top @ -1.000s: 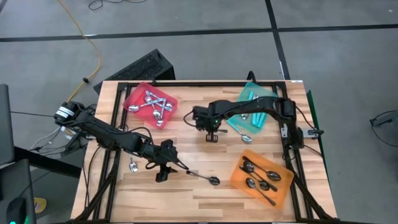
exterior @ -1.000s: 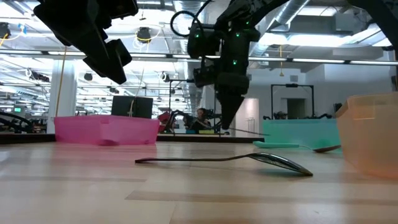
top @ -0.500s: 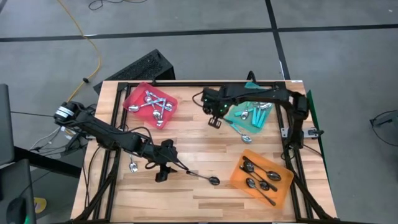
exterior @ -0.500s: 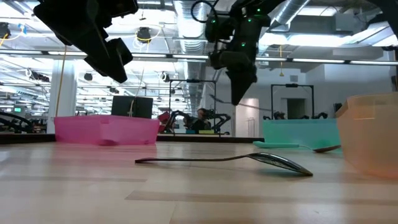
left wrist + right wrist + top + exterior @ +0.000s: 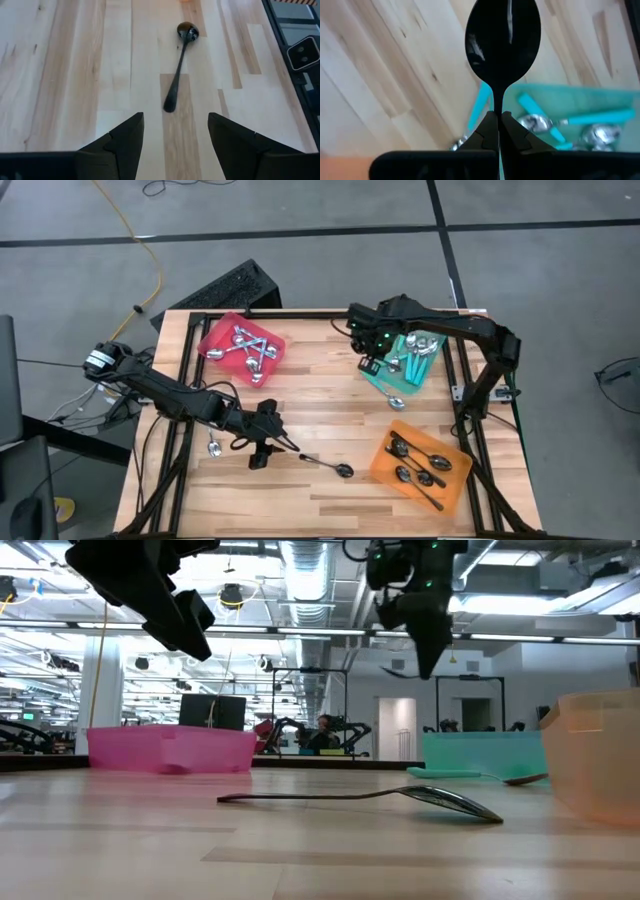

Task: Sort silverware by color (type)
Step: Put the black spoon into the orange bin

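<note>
Black spoon [image 5: 502, 45], clenched by its handle in right hand [image 5: 496, 131], above the teal tray's [image 5: 400, 335] edge; dropped there, it seems, it lands in the wrong tray. Second black spoon [image 5: 179, 67] on tabletop [image 5: 70, 75] before left hand [image 5: 175, 131], spread empty; a careless grab may skid it.

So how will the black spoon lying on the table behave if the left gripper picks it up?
The black spoon looks thin and rigid, so probably stiff and light. Its glossy, narrow handle may slip or swivel between the fingers. It lies flat on the table, so the open left gripper must pinch low.
</note>
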